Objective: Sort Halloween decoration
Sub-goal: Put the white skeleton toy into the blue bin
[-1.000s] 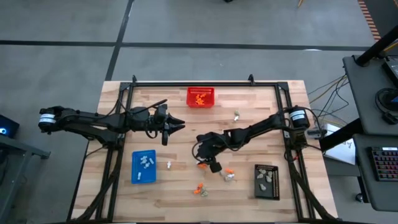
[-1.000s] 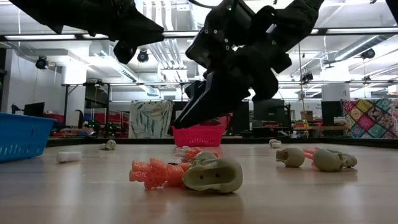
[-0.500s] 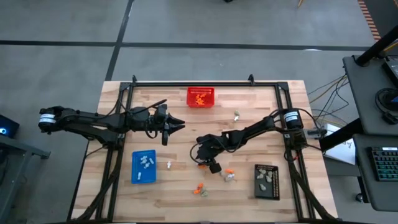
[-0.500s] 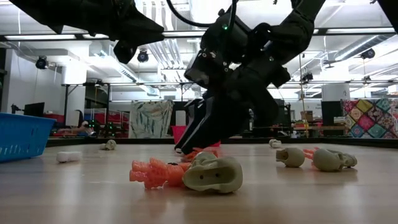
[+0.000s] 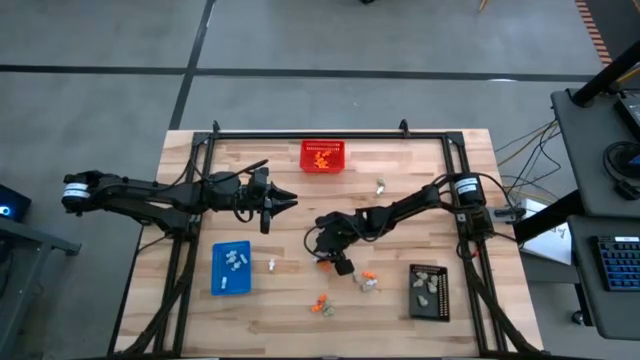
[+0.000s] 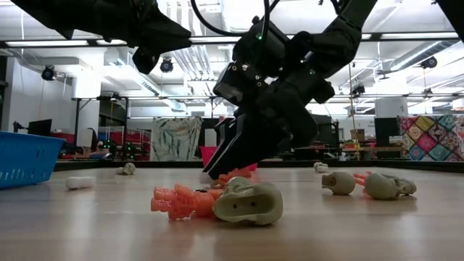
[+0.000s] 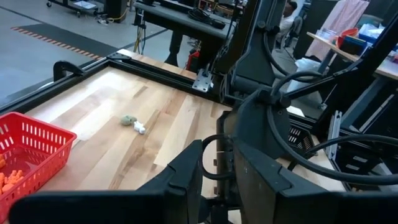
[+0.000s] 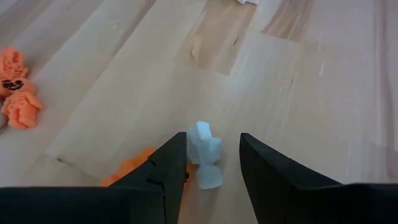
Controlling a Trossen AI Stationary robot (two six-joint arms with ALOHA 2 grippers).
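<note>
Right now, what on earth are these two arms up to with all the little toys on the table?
They are sorting tiny Halloween trinkets by colour. The right gripper is down at the table with its fingers open around a small white trinket, an orange trinket just beside it. The left gripper hangs above the table, waiting. A red basket holds orange pieces, a blue tray white ones, a black tray grey-beige ones. A few more lie loose on the wood.
</note>
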